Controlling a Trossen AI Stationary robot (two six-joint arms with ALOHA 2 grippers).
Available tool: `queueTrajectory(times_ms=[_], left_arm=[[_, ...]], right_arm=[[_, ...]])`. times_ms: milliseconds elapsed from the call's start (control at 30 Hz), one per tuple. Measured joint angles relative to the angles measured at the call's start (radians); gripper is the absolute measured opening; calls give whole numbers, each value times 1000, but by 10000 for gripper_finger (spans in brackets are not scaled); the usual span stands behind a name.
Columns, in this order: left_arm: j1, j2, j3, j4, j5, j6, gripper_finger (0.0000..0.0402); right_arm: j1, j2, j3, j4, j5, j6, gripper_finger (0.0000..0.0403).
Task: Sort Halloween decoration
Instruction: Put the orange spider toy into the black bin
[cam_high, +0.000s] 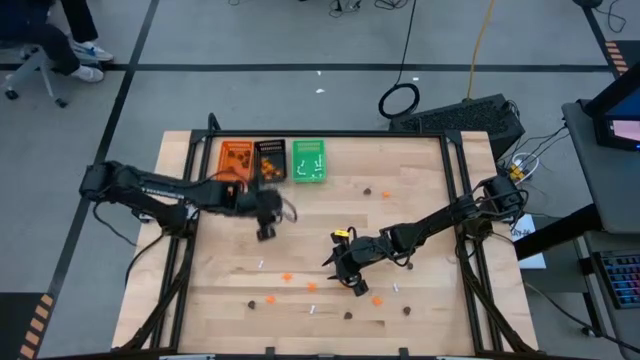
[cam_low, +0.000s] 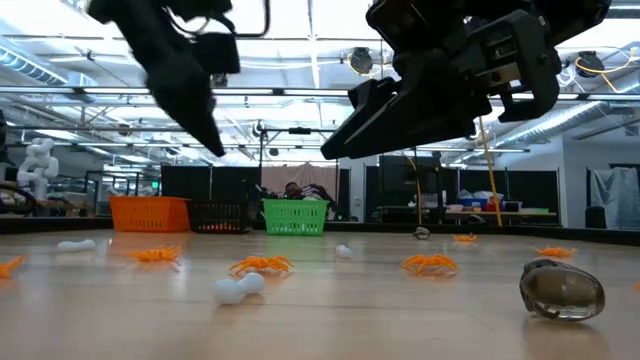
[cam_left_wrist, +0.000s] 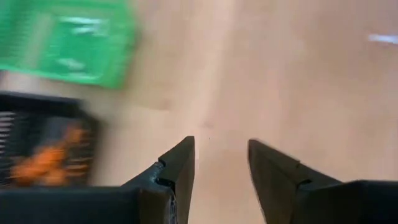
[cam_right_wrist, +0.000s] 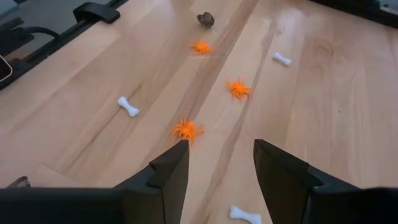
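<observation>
Sorting partly done: some pieces sit in orange tray (cam_high: 236, 158), black tray (cam_high: 270, 160) and green tray (cam_high: 308, 161) beside empty, open left gripper (cam_high: 266, 232), while orange spiders (cam_right_wrist: 186, 130) and white bones (cam_right_wrist: 128, 106) litter the wooden bench (cam_high: 420, 190) ahead of empty, open right gripper (cam_high: 357, 287); lab room behind.

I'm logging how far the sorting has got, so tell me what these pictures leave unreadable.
- Black tray contents: high view, too small to name.
- Same tray: left wrist view, blurred, cut by the edge.
- Green tray contents: low view, hidden by its wall.
- Dark trinket: right wrist view, too small to identify.
</observation>
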Motion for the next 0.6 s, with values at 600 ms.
queueTrajectory(times_ms=[600], left_arm=[[-542,306,0,382,-59,-145,148]], right_arm=[[0,0,0,42,-1,38,165]])
